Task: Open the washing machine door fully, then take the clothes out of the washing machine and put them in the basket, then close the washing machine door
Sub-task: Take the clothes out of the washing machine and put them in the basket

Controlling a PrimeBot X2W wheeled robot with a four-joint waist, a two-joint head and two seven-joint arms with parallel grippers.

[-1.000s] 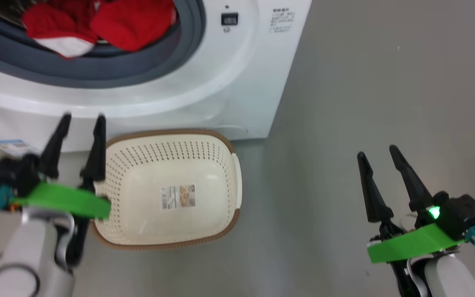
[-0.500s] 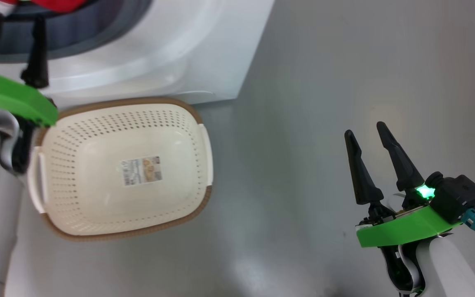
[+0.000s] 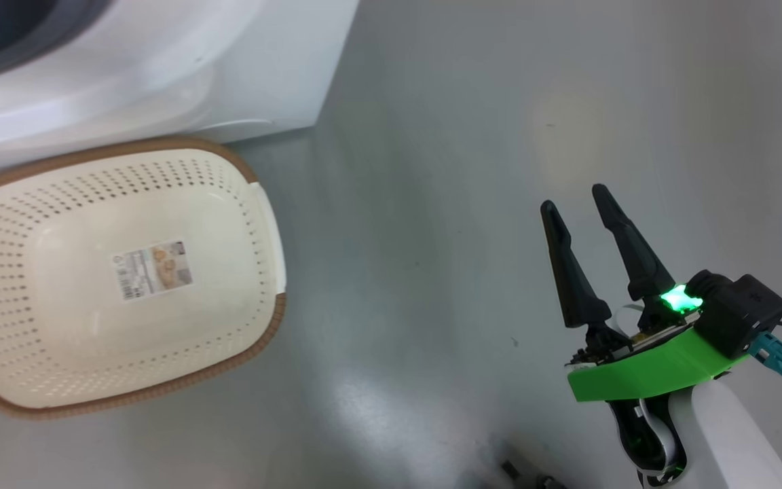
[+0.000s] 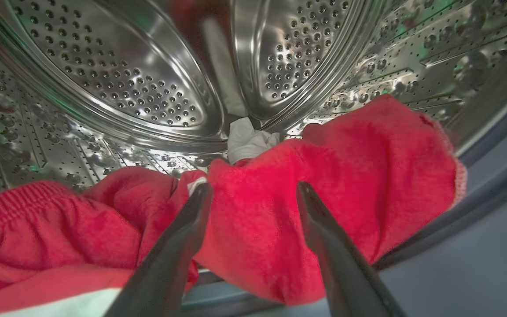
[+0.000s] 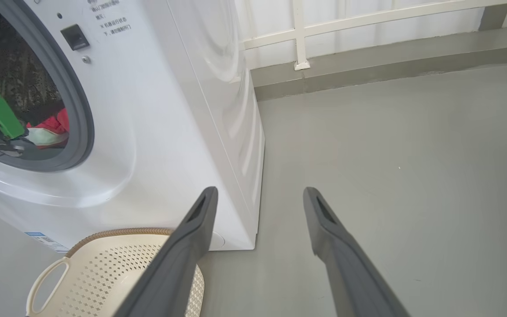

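Bright red fleecy clothes [image 4: 332,176] with white trim lie heaped in the washing machine [image 4: 104,66] drum, the left end effector [image 4: 254,187] spread just before them.

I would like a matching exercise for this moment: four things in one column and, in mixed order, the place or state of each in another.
Things:
1. basket
2. clothes
3. left hand
4. right hand

Places or states:
a. open, above the grey floor
b. empty, on the floor before the washing machine
c. red, lying in the drum
d. open, pointing into the drum

Pairs: 1-b; 2-c; 3-d; 4-a.
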